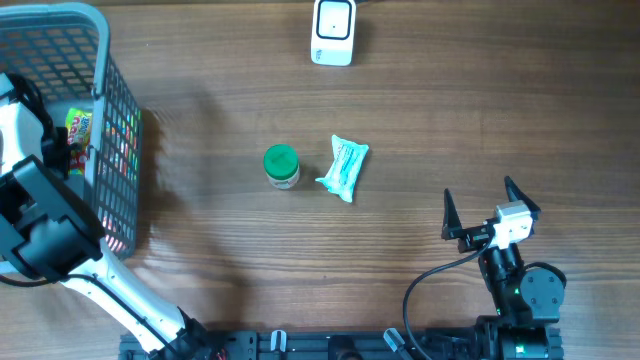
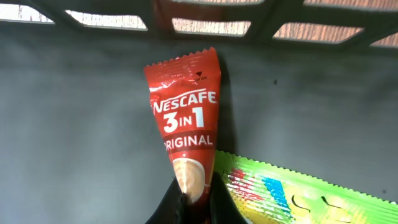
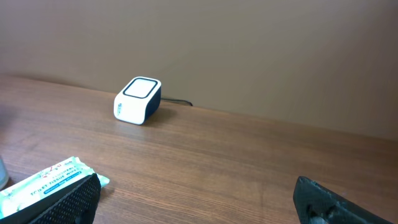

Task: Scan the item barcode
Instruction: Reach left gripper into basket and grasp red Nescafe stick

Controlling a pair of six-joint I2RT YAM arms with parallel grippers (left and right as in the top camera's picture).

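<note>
Left wrist shows my left gripper (image 2: 196, 202) clamped tight on the Nescafe sachet (image 2: 185, 118) inside the basket (image 1: 118, 120); my right gripper (image 1: 478, 190) is spread wide, near right.

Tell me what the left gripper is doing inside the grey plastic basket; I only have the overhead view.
Observer: The left gripper is shut on the lower end of a red Nescafe 3-in-1 coffee sachet.
Operator: Anything next to it?
Observer: A green printed foil packet lies beside the sachet's lower end.
Operator: And the white box-shaped scanner?
Observer: The right wrist view shows its dark side and a black cable behind.
</note>
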